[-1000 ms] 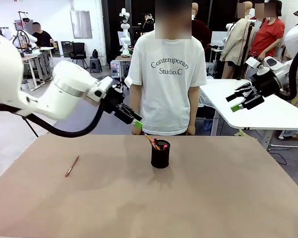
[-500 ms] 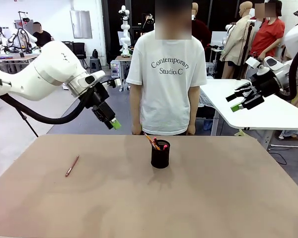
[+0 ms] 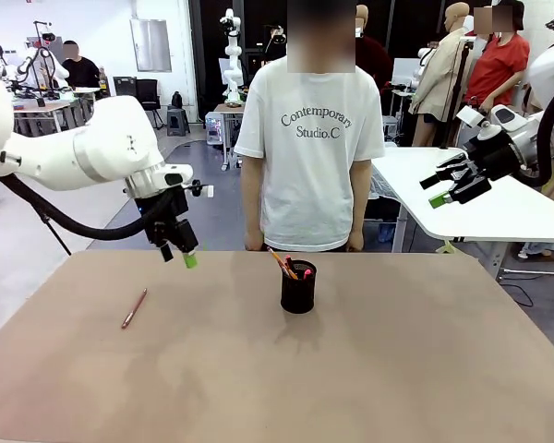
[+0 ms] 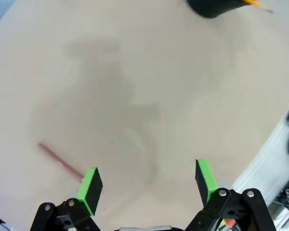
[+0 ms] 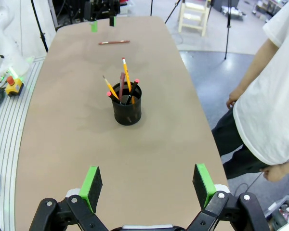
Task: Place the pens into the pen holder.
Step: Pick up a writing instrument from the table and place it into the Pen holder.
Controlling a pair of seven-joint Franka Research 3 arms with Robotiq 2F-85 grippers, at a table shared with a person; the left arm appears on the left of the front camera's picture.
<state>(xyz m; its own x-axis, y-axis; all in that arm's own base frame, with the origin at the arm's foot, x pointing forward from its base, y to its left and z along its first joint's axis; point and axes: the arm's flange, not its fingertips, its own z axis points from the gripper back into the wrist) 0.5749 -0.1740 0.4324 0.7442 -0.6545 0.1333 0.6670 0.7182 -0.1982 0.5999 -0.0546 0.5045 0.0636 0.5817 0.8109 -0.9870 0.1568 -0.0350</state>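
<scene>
A single thin copper-brown pen (image 3: pixel 134 308) lies flat on the tan table (image 3: pixel 369 369), alone on the robot's left side. In the left wrist view the same pen (image 4: pixel 60 162) lies just ahead of the left gripper (image 4: pixel 148 180), running in toward its left green pad, with its near end hidden behind that pad; whether the pad is close above it is hard to judge from this angle. In the front view the left gripper (image 3: pixel 180 254) hangs in the air over the far edge of the table, fingers pointing down, with the lone pen nearer the camera and a little to the left of it. Its jaws stand wide apart and hold nothing.

The small black cylindrical mesh pen holder (image 3: pixel 298 287) stands upright near the middle of the table, well to the right of the left gripper. Several pens (image 5: pixel 123 85) already stand in it, leaning outward: yellow-orange pencil-like ones and darker ones with red ends.

The right gripper (image 3: pixel 452 188) is held high off the table's right side, well away from the holder. In its wrist view the right gripper (image 5: pixel 147 182) has its jaws spread wide and empty, the holder straight ahead of it and the lone pen farther beyond.

A person in a white printed T-shirt (image 3: pixel 309 138) stands at the far edge, behind the holder.
</scene>
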